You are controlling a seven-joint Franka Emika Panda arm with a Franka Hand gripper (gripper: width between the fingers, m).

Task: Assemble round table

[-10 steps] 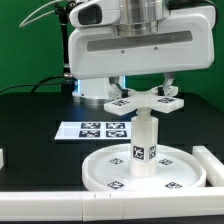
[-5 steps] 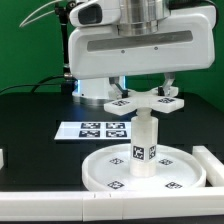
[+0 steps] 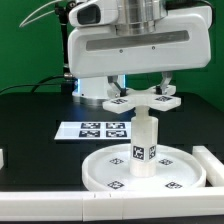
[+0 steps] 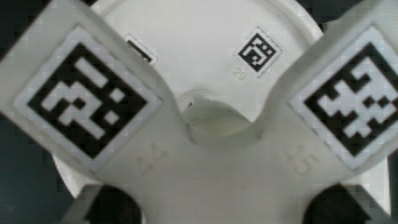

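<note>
The white disc top (image 3: 110, 170) lies flat on the black table, near the front. The short cylindrical leg (image 3: 146, 140) stands upright at its centre. The cross-shaped foot (image 3: 143, 100) sits level on top of the leg. My gripper (image 3: 145, 92) is straight above and shut on the foot's hub, with a finger on each side. In the wrist view the foot (image 4: 214, 130) fills the picture with two tagged arms. The disc top (image 4: 214, 30) shows behind it. The gripper (image 4: 222, 205) holds the foot at the picture's lower edge.
The marker board (image 3: 97, 130) lies flat behind the disc on the exterior view's left. Long white edge bars run at the right (image 3: 212, 165), along the front (image 3: 50, 205) and at the left edge (image 3: 3, 158). The robot base (image 3: 95, 90) stands at the back.
The foot has turned slightly on top of the leg with the gripper. The disc and the leg have not moved.
</note>
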